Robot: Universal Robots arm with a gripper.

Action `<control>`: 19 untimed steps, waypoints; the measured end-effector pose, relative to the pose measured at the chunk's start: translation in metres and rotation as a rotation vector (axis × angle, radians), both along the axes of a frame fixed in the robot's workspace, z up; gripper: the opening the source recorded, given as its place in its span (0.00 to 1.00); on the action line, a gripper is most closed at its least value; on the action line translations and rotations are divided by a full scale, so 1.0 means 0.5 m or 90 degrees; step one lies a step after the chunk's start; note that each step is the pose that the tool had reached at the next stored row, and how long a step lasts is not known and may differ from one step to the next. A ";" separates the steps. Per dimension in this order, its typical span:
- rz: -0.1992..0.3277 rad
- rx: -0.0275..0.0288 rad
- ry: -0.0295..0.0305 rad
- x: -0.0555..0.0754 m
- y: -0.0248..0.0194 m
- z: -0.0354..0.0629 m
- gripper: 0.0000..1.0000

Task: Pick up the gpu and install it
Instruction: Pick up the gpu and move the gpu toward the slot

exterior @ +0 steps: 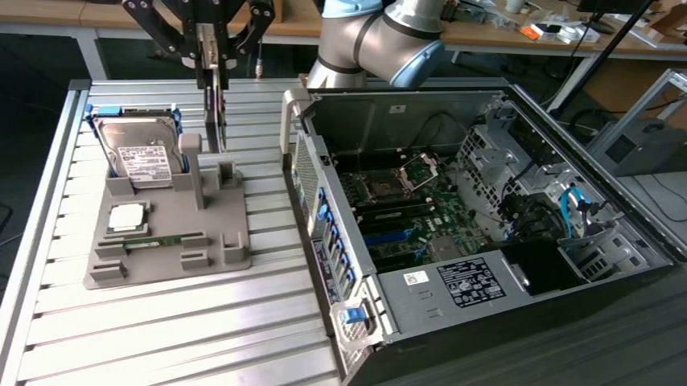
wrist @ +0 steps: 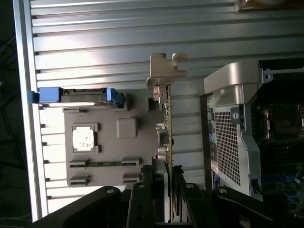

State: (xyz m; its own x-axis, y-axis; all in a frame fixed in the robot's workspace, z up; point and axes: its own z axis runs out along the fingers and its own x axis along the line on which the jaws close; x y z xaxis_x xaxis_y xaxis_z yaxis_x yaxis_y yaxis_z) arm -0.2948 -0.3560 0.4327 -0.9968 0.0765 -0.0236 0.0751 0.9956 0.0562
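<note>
Hand [exterior: 215,58] pinched gpu [exterior: 218,112] at upper edge. Card hung edge-on, long axis level, directly below hand, over grey parts holder [exterior: 161,241] on worktop [exterior: 161,338]. Open computer case [exterior: 376,121] lay at exterior view's right.

Hard drive [exterior: 140,157] and holder posts [exterior: 191,154] crowd one side of the fingers [exterior: 203,56] and gpu [exterior: 218,112], computer case wall [exterior: 304,173] the other; slats [exterior: 263,161] between are free.

On the counter [exterior: 161,338], the parts holder [exterior: 156,259] lay to the exterior view's left of the computer case [exterior: 472,217]; the gpu [exterior: 218,112] stood upright over the holder, beside the hard drive [exterior: 140,157].
</note>
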 end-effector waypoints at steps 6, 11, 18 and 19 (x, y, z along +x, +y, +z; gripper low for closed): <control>0.000 0.0000 0.0000 0.000 0.0000 0.002 0.27; 0.000 -0.0001 0.0002 0.002 0.0000 0.002 0.27; 0.000 0.0000 0.0000 0.011 -0.0010 0.002 0.27; 0.000 0.0000 0.0001 0.012 -0.0010 0.002 0.27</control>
State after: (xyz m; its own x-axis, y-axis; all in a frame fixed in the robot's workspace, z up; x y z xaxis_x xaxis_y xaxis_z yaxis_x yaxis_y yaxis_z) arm -0.2890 -0.3565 0.4336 -0.9968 0.0765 -0.0235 0.0751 0.9956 0.0562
